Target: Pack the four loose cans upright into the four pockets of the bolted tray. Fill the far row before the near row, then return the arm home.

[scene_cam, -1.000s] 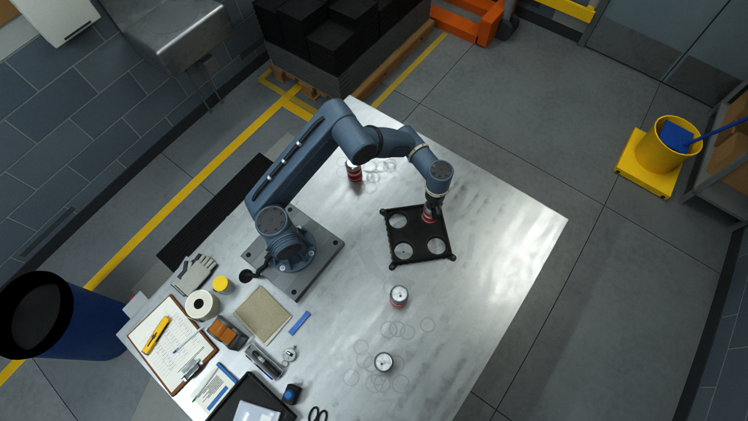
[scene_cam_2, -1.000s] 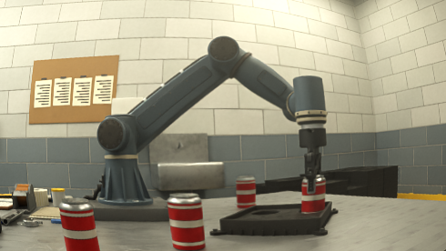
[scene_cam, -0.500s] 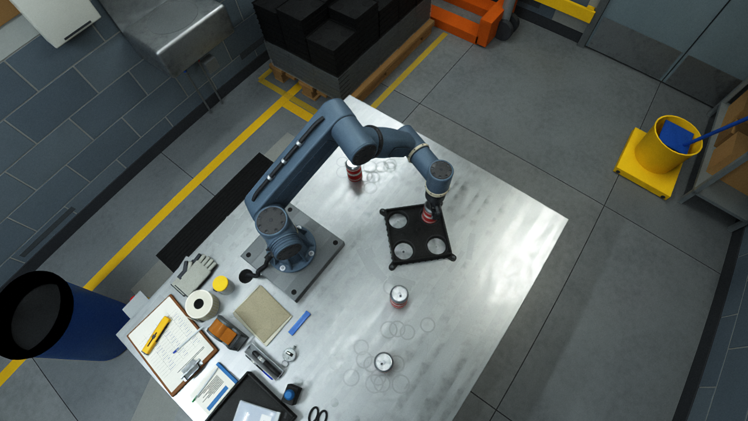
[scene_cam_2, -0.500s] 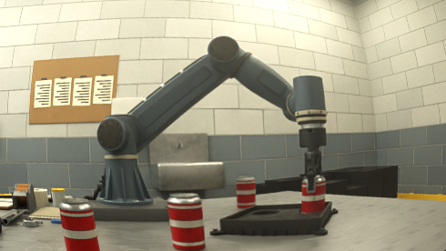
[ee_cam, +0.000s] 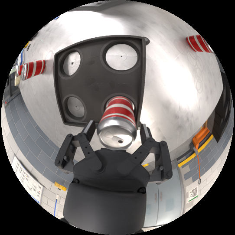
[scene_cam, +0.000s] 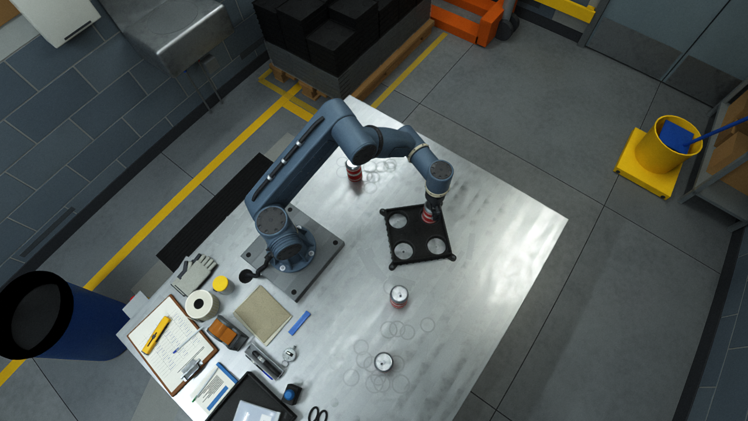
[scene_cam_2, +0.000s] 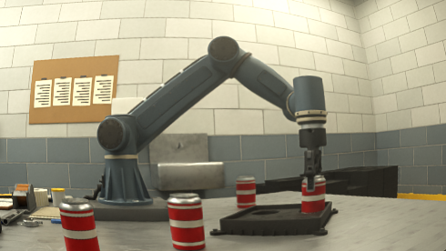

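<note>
My gripper (ee_cam: 117,129) is open and holds nothing; it stands around the top of a red-and-white striped can (ee_cam: 118,116) that sits upright in a corner pocket of the black tray (scene_cam: 417,235). The same can (scene_cam_2: 313,194) rises from the tray's (scene_cam_2: 275,218) right end in the second side camera. The tray's other three pockets show bare metal. One loose can (scene_cam: 354,171) stands beyond the tray under the arm's elbow. Two more cans (scene_cam: 398,296) (scene_cam: 383,362) stand upright on the table on the tray's opposite side.
A clipboard (scene_cam: 170,343), tape roll (scene_cam: 201,305), gloves (scene_cam: 193,272) and small tools crowd the table corner beside the robot base (scene_cam: 285,248). Open table surface lies to the right of the tray.
</note>
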